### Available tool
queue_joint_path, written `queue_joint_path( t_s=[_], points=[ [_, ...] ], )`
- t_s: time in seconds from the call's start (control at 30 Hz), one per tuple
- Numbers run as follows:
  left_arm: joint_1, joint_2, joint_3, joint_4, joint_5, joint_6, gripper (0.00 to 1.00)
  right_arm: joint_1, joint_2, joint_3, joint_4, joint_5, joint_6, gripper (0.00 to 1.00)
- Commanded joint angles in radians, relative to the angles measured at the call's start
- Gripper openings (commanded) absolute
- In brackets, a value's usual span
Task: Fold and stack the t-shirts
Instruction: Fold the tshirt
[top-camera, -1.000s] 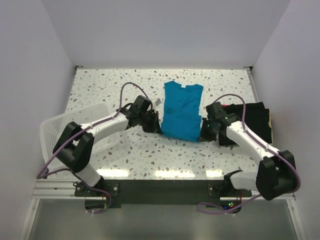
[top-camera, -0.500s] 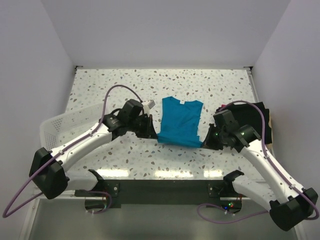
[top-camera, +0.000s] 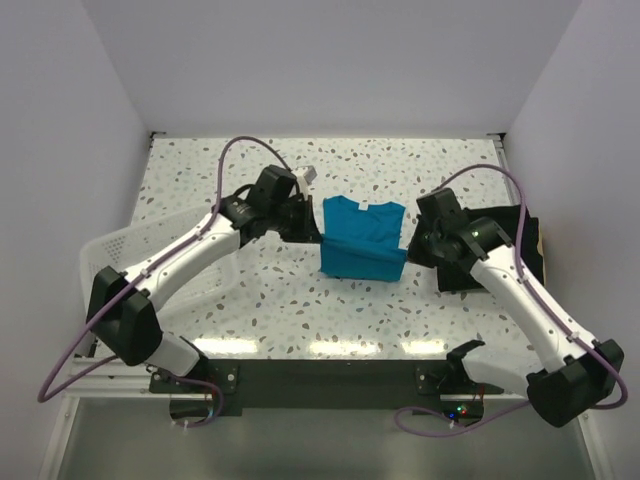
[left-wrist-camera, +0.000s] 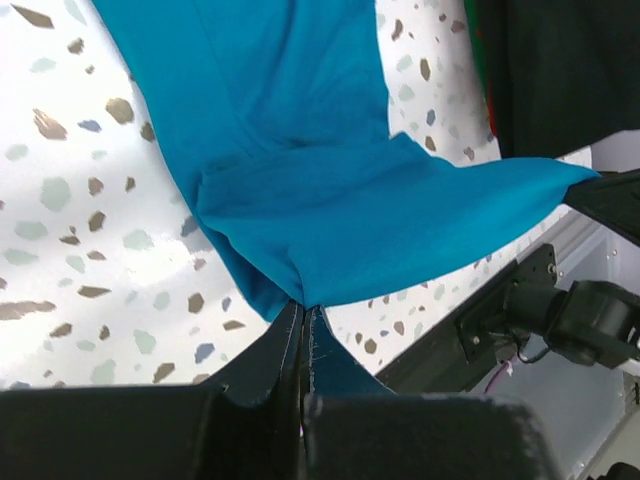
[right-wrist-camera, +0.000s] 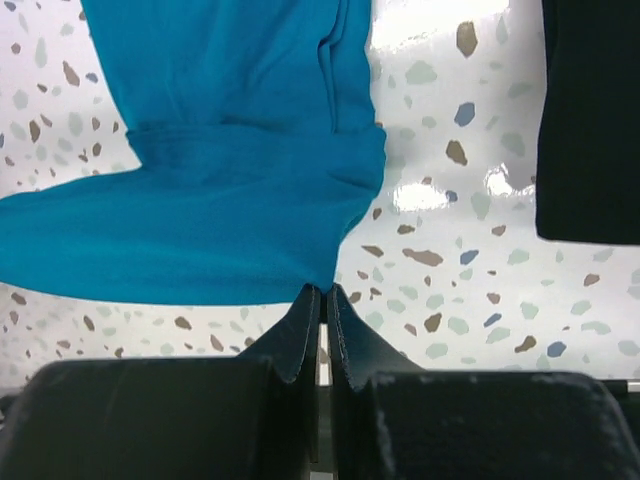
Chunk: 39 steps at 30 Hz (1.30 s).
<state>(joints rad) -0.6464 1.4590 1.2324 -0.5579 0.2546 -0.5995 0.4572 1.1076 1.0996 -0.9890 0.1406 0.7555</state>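
The teal-blue t-shirt (top-camera: 362, 235) lies in the middle of the table with its collar toward the far side. Its lower part is lifted and doubled over the rest. My left gripper (top-camera: 320, 238) is shut on the left corner of the hem (left-wrist-camera: 303, 308). On the other side, the right gripper (top-camera: 407, 250) is shut on the right corner (right-wrist-camera: 325, 290). The cloth (left-wrist-camera: 380, 215) hangs stretched between them, above the flat part (right-wrist-camera: 230, 90). A black t-shirt (top-camera: 510, 235) lies flat at the right, partly under the right arm, and shows in both wrist views (left-wrist-camera: 560, 70) (right-wrist-camera: 590, 120).
A white mesh basket (top-camera: 120, 250) lies tilted at the table's left edge, under the left arm. White walls close in the speckled table (top-camera: 300, 310) on its left, far and right sides. The arm bases stand at the near edge.
Both grippers have carried the teal shirt's hem up off the table and toward the far side. The shirt now looks shorter, its lower part doubled over.
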Motion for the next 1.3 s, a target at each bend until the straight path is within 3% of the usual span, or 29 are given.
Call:
queue_joint_path(
  t_s=[0.0,0.47,1.2,1.27],
  points=[
    [0.059,0.061,0.078,0.012,-0.008,0.053,0.0,-0.011,0.05,0.072,0.042,0.126,-0.034,0.0],
    [0.171,0.362,0.295,0.073,0.068,0.095,0.0,-0.152,0.375,0.224,0.211,0.08,-0.153,0.0],
    [0.251,0.718,0.63,0.108,0.052,0.124,0.0,-0.204,0.716,0.486,0.22,0.074,-0.2,0.0],
    [0.255,0.756,0.667,0.119,0.055,0.127,0.06,-0.207,0.742,0.502,0.22,0.077,-0.205,0.0]
  ],
)
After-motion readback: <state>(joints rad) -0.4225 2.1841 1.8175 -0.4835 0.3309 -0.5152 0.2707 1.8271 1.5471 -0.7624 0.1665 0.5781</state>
